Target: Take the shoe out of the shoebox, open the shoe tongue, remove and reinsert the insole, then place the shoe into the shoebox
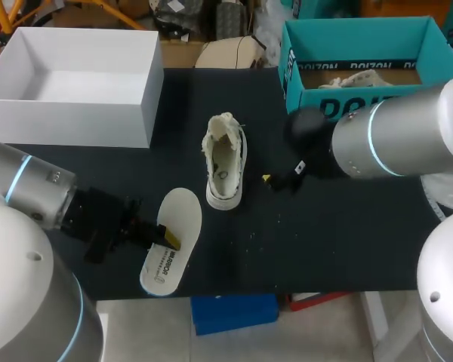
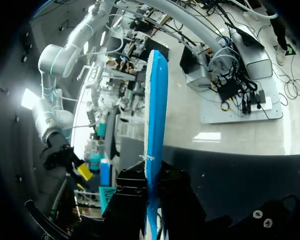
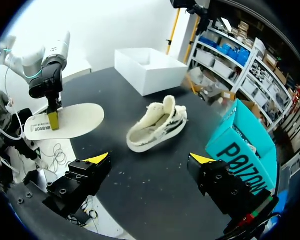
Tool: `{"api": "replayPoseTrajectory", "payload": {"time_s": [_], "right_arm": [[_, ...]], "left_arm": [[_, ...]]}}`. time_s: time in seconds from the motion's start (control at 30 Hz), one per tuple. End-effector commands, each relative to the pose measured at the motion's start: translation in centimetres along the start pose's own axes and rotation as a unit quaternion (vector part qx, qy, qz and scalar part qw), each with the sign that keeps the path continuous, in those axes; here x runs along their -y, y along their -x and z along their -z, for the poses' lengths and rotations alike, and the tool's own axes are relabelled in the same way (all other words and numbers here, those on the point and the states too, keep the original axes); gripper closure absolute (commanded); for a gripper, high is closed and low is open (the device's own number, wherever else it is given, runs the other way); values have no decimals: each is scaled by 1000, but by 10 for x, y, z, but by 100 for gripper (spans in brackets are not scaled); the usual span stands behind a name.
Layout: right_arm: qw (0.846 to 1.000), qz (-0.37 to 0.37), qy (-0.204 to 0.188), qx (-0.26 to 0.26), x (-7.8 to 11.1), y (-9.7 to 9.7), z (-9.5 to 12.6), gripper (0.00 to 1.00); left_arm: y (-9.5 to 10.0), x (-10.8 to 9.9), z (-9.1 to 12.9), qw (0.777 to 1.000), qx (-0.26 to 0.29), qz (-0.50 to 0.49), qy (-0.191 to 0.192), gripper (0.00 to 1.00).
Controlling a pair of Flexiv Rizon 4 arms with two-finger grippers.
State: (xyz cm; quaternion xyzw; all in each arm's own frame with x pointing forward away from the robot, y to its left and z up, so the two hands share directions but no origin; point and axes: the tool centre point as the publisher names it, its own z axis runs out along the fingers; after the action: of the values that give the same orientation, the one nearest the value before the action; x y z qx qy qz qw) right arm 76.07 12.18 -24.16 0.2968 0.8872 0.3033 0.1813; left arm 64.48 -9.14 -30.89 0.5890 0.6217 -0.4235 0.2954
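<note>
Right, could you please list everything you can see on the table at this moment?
shoe: one, cream with dark stripes, upright at the table's middle, opening facing up.
insole: one, cream on top and blue underneath, at the table's near edge, in the left gripper.
white box: one, white, open, at the far left corner.
shoebox: one, teal, open, at the far right corner.
table: one, black, under all of these.
left gripper: one, black with yellow tips, fingers shut on the insole.
right gripper: one, black with yellow tips, fingers open, beside the shoe, holding nothing.
</note>
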Motion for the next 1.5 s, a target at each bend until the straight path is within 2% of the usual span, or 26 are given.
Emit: {"api": "replayPoseTrajectory", "payload": {"time_s": [0.03,0.2,0.33,0.43,0.57,0.77,0.97,1.17,1.5], "right_arm": [[1000,0,-1,-7,2,2,8,0],[1000,0,-1,-7,2,2,8,0],[1000,0,-1,-7,2,2,8,0],[1000,0,-1,-7,2,2,8,0],[1000,0,-1,-7,2,2,8,0],[1000,0,-1,-7,2,2,8,0],[1000,0,-1,-7,2,2,8,0],[1000,0,-1,-7,2,2,8,0],[1000,0,-1,-7,2,2,8,0]], "left_arm": [[0,1,-1,1000,-1,-1,2,100],[0,-4,-1,1000,-7,-22,-10,100],[8,-15,2,998,49,-20,-40,100],[14,-22,4,996,82,1,-46,100],[20,-31,4,991,108,22,-71,100],[30,-46,3,991,75,31,-109,100],[43,-60,2,990,29,39,-130,100],[42,-72,-5,989,-32,59,-133,100],[35,-90,-21,981,-89,76,-155,100]]}}
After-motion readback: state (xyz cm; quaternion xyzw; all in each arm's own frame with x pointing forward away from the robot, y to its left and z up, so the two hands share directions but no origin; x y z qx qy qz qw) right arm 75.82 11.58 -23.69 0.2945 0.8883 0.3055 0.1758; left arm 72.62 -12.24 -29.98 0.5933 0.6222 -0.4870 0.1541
